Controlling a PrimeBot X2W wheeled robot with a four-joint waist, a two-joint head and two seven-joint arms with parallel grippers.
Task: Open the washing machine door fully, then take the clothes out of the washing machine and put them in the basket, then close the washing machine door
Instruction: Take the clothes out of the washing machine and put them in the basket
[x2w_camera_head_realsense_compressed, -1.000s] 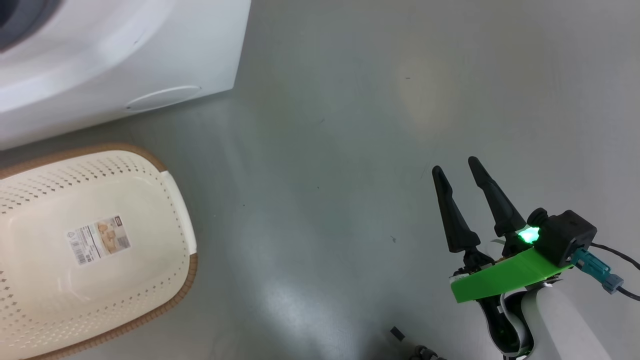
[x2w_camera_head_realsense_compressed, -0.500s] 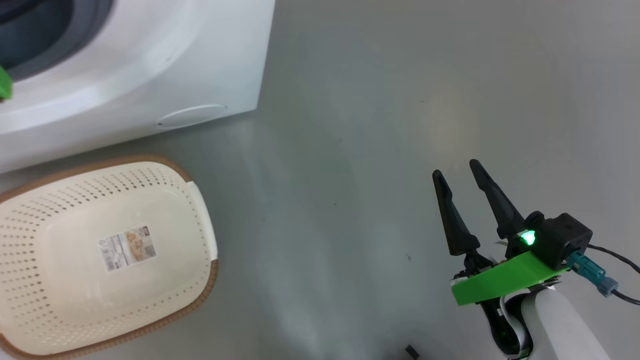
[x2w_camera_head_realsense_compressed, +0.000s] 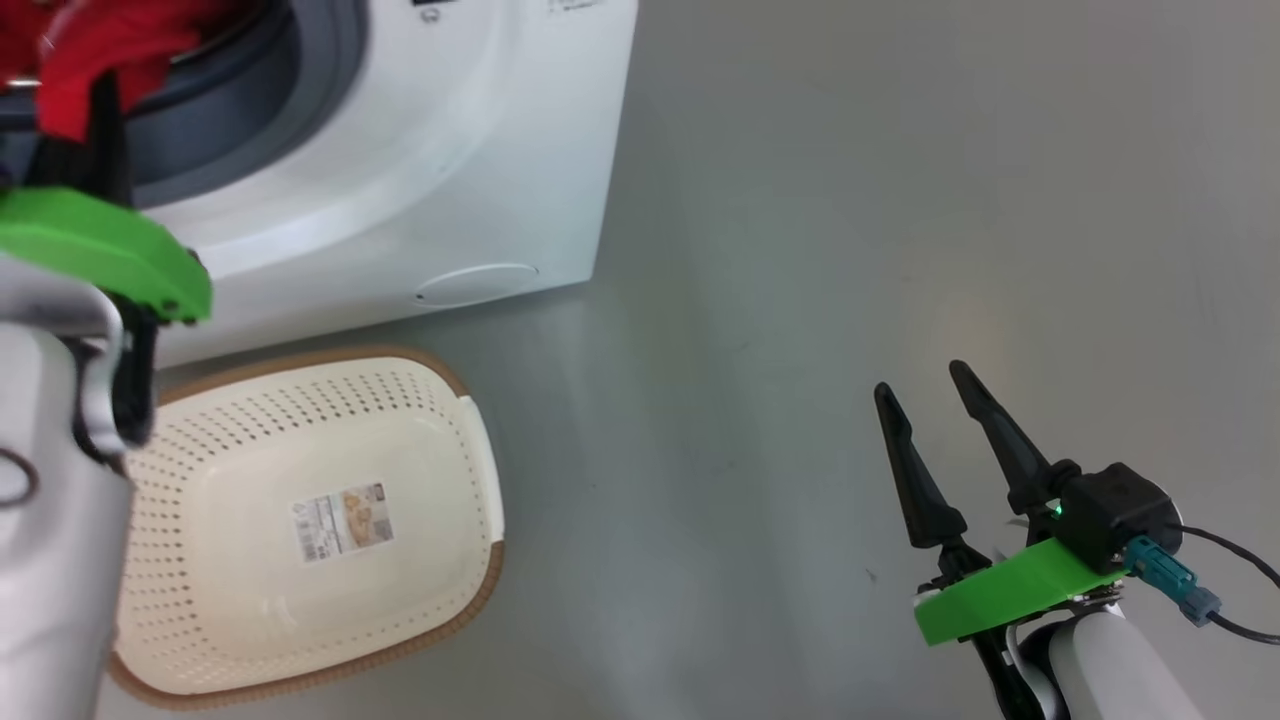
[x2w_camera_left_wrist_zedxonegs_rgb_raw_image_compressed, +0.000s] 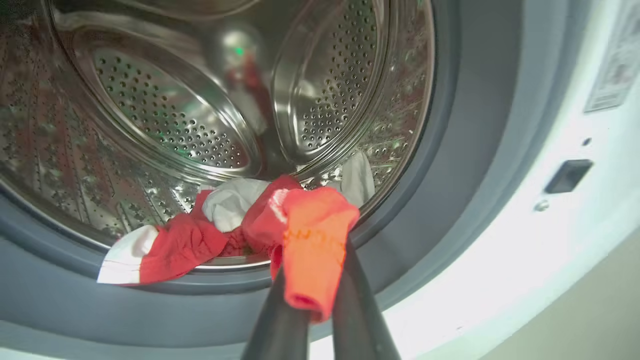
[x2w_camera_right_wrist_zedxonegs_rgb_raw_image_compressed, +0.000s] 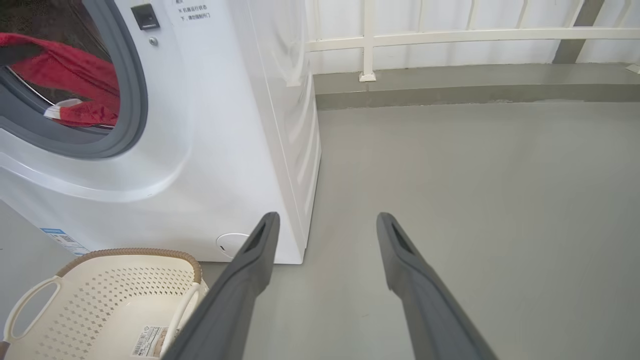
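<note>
Clothes (x2w_camera_left_wrist_zedxonegs_rgb_raw_image_compressed: 312, 235) clamped in the left pincer (x2w_camera_left_wrist_zedxonegs_rgb_raw_image_compressed: 312, 280) at the washing machine (x2w_camera_left_wrist_zedxonegs_rgb_raw_image_compressed: 500, 260) mouth
Head view: basket (x2w_camera_head_realsense_compressed: 310, 355) sits on the floor (x2w_camera_head_realsense_compressed: 750, 300) just beside the machine, right pincer (x2w_camera_head_realsense_compressed: 918, 378) spread and idle; left wrist view: red cloth trails into the drum (x2w_camera_left_wrist_zedxonegs_rgb_raw_image_compressed: 165, 125), so pull slow and high to clear the gasket (x2w_camera_left_wrist_zedxonegs_rgb_raw_image_compressed: 450, 175); right wrist view: basket lies below the opening.

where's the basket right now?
Head view, lower left: the basket sits on the floor just in front of the washing machine, empty but for a paper label; the left forearm hides its left edge.
</note>
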